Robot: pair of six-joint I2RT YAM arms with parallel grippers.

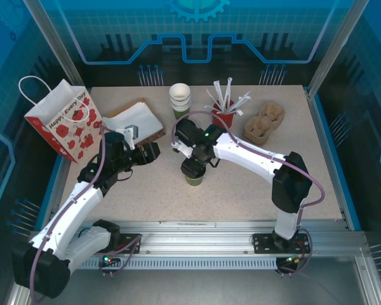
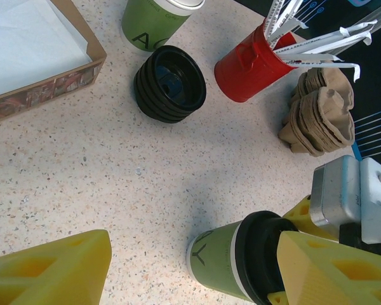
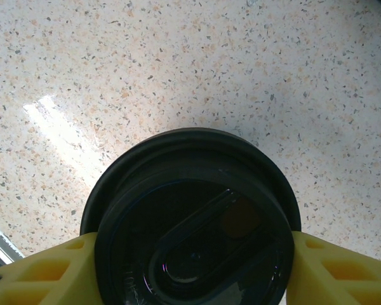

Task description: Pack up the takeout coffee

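The takeout coffee (image 1: pixel 194 180), an olive-green paper cup with a black lid, stands upright mid-table. My right gripper (image 1: pixel 193 166) comes down on it from above. In the right wrist view the black lid (image 3: pixel 190 165) sits between the yellow fingers (image 3: pixel 44 270), which touch its rim on both sides, so my right gripper (image 3: pixel 193 240) is shut on it. My left gripper (image 1: pixel 150 152) is open and empty, a short way left of the cup. From the left wrist view the coffee (image 2: pixel 219 260) shows beyond my left gripper (image 2: pixel 192 244), with the right gripper's fingers on its lid.
A paper bag with red poppies (image 1: pixel 65 119) stands at the far left. A brown tray lined with white paper (image 1: pixel 136 119) lies beside it. Behind are a stack of lidless cups (image 1: pixel 180 98), a red cup of straws (image 1: pixel 223 115), cardboard carriers (image 1: pixel 265 122) and a stack of black lids (image 2: pixel 170 84).
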